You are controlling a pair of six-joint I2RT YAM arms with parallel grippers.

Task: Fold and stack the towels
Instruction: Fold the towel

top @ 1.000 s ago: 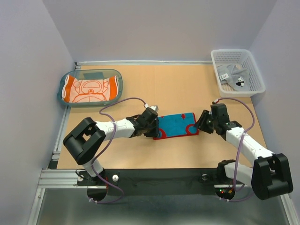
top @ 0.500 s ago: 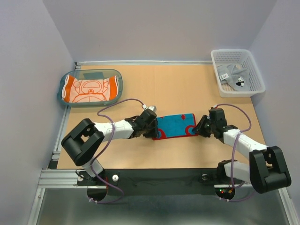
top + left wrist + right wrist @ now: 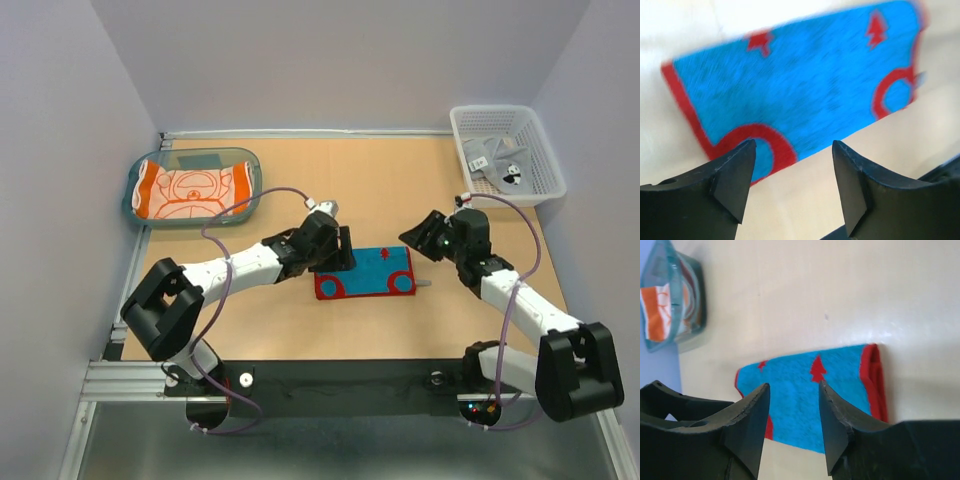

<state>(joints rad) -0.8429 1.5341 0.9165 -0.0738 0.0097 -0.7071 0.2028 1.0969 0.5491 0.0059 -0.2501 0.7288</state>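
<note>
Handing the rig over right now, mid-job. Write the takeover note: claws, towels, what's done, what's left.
Left claw: open, empty, at the left end of the blue-and-red towel.
Right claw: open, empty, near that towel's right end, not touching it.
Blue-and-red towel: flat mid-table, looks folded into a rectangle.
Orange towel: lying flat in the teal tray.
Grey towel: crumpled in the white basket.
Done: the blue-and-red fold, apparently.
Left: stack it, probably on the orange one, then fold and stack the grey one.

L gripper – R gripper, jaws apart (both)
</note>
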